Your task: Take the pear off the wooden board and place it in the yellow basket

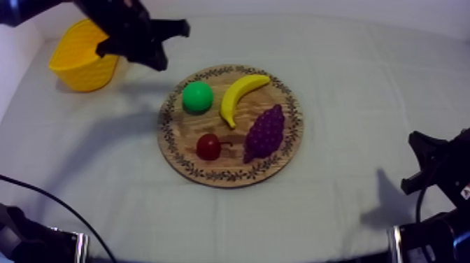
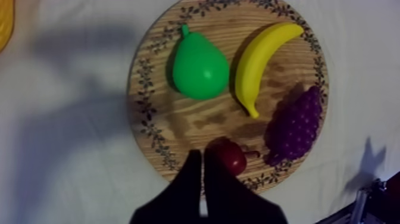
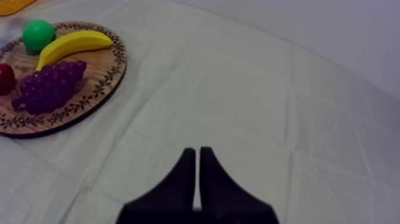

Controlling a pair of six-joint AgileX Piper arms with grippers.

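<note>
Pear (image 1: 197,96) untouched on wooden board (image 1: 231,176), far-left part, just beside banana (image 1: 241,96). Yellow basket (image 1: 84,70) far left on table. Left gripper (image 2: 201,156) hovers between basket and board, fingers together, holding nothing. Right gripper (image 3: 197,152) idle at right, fingers together. Grasp, carry, drop all left to do.

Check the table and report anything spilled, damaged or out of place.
Nothing stands out. The pear, banana, grapes and small red fruit lie whole on the wooden board; the yellow basket sits apart from it.
</note>
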